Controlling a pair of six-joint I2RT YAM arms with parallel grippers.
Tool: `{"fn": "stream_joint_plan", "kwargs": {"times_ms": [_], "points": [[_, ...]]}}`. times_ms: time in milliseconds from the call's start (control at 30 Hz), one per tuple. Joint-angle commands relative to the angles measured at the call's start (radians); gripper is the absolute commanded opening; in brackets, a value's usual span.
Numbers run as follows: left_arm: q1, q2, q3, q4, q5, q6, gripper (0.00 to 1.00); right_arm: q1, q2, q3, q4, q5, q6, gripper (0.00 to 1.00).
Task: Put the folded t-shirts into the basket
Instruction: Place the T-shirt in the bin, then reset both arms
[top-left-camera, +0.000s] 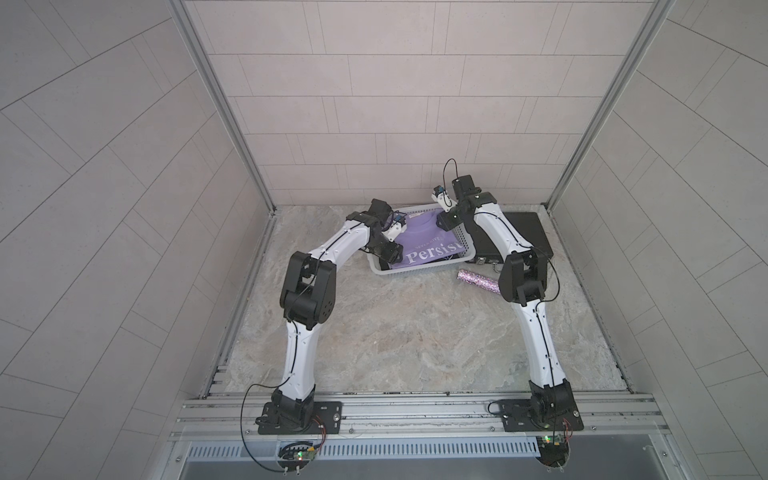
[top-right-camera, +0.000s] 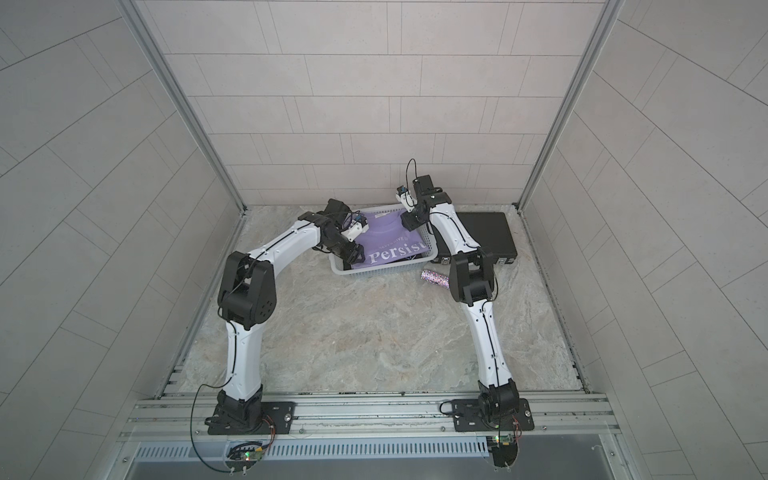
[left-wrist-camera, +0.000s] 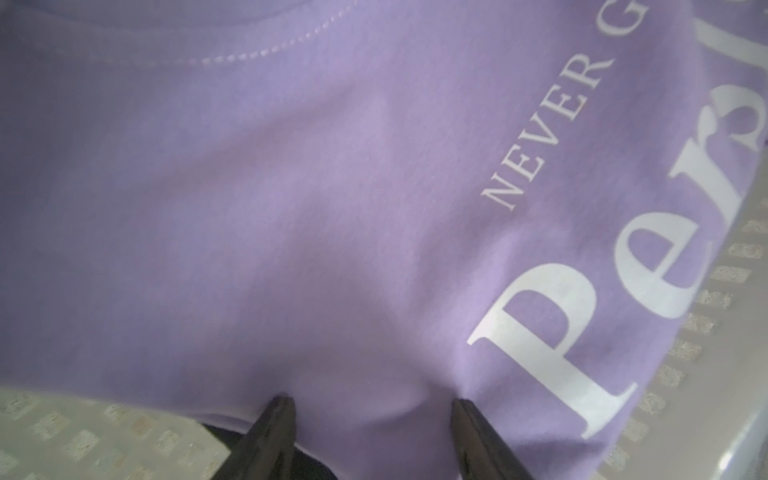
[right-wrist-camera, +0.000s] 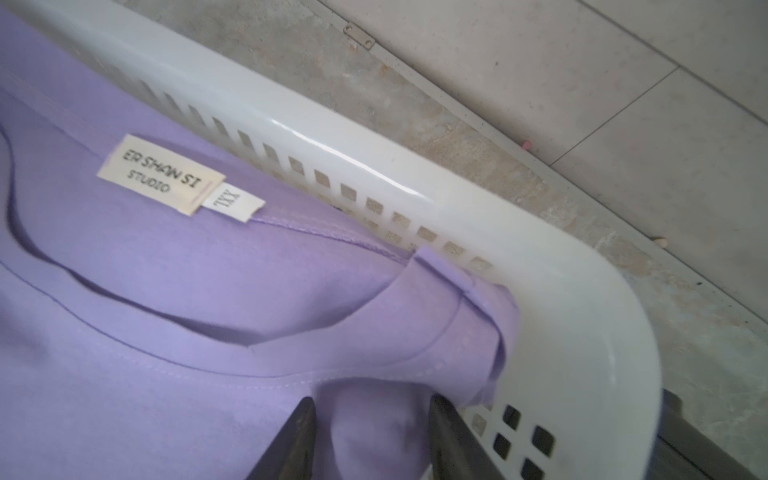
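Observation:
The lilac t-shirt (top-left-camera: 419, 241) (top-right-camera: 386, 239) with white "Persist" lettering lies on top inside the white basket (top-left-camera: 415, 272) (top-right-camera: 374, 272); both top views show it. My left gripper (top-left-camera: 392, 257) (left-wrist-camera: 370, 405) is at its near-left edge, fingers apart, with a soft hump of lilac cloth (left-wrist-camera: 332, 208) between them. A black layer (left-wrist-camera: 314, 468) shows under that edge. My right gripper (top-left-camera: 446, 222) (right-wrist-camera: 372, 405) is at the collar corner by the basket's rim (right-wrist-camera: 540, 291), its fingers pressing a bulge of the lilac cloth (right-wrist-camera: 208, 332). The black shirt under the lilac one is partly hidden.
A flat black case (top-left-camera: 523, 232) lies right of the basket, partly under my right arm. A glittery pink tube (top-left-camera: 478, 279) (top-right-camera: 434, 277) lies on the marble floor in front of the case. The back wall stands close behind the basket.

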Motion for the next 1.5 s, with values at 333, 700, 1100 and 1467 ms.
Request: {"fn": "stream_joint_plan", "kwargs": {"times_ms": [333,700,1100,1467], "points": [[0.040,-0.360,-0.078,-0.047,-0.049,0.046,0.75,-0.019,-0.484,-0.206,-0.106,-0.010,-0.080,0.74],[0.144,-0.854,-0.611,0.356,-0.312,-0.017,0.99,-0.083,-1.120,-1.017,0.350,0.411,-0.052,1.00],[0.335,-1.140,-1.273,0.920,-0.475,-0.299,1.00,-0.249,-1.550,-1.829,0.961,0.367,0.287,1.00],[0.342,-0.904,-1.509,1.475,-0.300,-0.266,1.00,-0.270,-1.262,-2.107,1.462,0.298,0.355,1.00]]}}
